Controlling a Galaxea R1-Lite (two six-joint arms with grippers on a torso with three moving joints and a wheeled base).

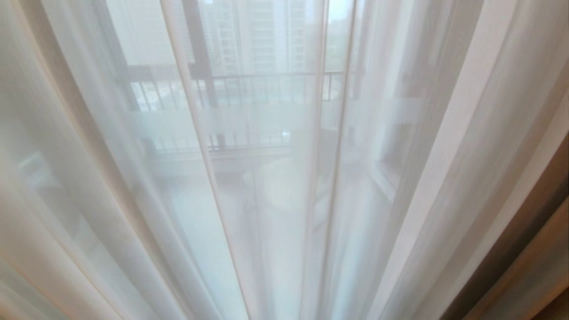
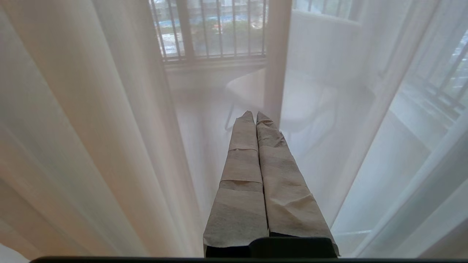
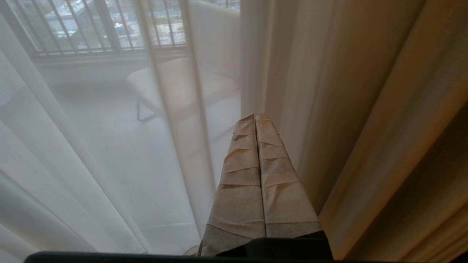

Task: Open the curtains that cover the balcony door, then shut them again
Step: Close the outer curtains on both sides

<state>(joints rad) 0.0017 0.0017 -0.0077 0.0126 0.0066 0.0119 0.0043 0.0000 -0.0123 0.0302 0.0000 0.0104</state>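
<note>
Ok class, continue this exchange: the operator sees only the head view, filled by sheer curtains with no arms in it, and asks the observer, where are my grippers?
Observer: The left gripper points at the sheer curtain, shut and holding nothing.
Operator: And the right one?
Observer: The right gripper is shut too, and empty.
Operator: What is near it?
Observer: The heavy beige drape hangs close by its tip; I cannot tell if they touch.

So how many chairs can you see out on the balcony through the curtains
1: a pale chair seen through the sheers, standing near the balcony railing. It also shows in both wrist views. The heavy drape could hide others.
</note>
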